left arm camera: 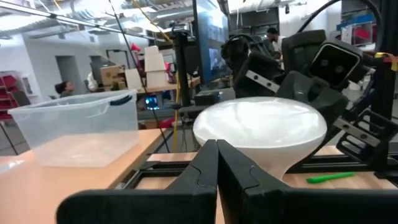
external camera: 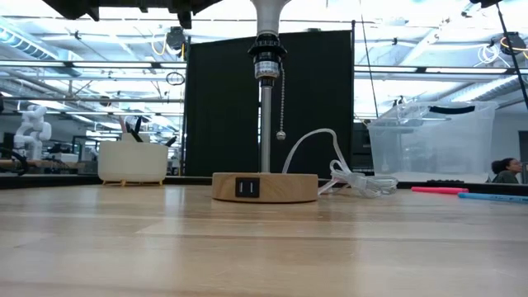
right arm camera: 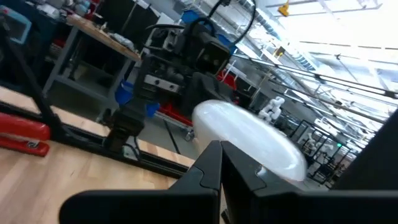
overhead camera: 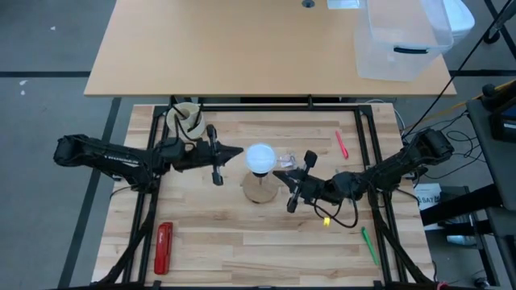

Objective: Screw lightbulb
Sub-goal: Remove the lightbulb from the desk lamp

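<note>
The white lightbulb (overhead camera: 260, 157) sits upright by its neck (external camera: 267, 15) in the black socket (external camera: 267, 58) of a lamp. The lamp's metal post stands on a round wooden base (external camera: 264, 187). My left gripper (overhead camera: 240, 151) is shut, level, with its tips at the dome's left side; the dome fills the left wrist view (left arm camera: 261, 127) just past the tips (left arm camera: 217, 149). My right gripper (overhead camera: 276, 174) is shut, with its tips at the dome's near right side; the dome also shows in the right wrist view (right arm camera: 249, 140). My left gripper's shut tips stand right at the left side of the bulb's dome (left arm camera: 214, 134), coming level from the table's left; I cannot tell whether they touch it. My right gripper's shut tips stand right at the dome's near right side (right arm camera: 214, 134); I cannot tell whether they touch it.
A white holder (overhead camera: 187, 121) stands at the far left of the board. A red stapler (overhead camera: 164, 247) lies near left, a pink pen (overhead camera: 342, 143) far right and a green pen (overhead camera: 368, 246) near right. The lamp's cord (external camera: 351, 177) lies right of the base. A clear bin (overhead camera: 401, 40) stands on the far table.
</note>
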Tool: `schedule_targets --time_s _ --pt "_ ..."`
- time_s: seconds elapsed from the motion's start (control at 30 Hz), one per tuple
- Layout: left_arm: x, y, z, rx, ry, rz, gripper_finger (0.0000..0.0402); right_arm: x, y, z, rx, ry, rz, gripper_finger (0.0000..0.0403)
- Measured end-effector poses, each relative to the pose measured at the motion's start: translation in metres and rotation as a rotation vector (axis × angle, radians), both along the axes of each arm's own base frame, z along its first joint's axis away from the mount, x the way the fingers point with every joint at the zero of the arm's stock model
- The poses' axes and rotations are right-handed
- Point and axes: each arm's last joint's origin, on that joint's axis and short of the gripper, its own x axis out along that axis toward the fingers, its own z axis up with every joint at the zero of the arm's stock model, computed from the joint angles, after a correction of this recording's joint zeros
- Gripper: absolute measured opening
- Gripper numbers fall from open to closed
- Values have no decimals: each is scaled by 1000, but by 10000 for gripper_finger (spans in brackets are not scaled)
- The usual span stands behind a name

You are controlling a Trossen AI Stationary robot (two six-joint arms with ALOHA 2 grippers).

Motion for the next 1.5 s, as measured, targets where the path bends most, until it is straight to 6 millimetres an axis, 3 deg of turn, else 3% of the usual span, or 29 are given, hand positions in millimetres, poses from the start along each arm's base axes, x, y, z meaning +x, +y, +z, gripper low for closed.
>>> schedule_targets --time_s 0.83,1.1,1.3,1.5 --pt "1 -16 -2 24 10 -195 0 3 -16 1 0 3 -119 0" --pt "9 -27 -13 47 58 -285 0 6 -25 0 4 5 -144 0" --pt "6 -31 -10 106 46 -184 0 5 -21 -1 1 19 -132 0" --pt "3 -23 -5 123 29 -68 0 2 -7 -5 -17 63 -83 0"
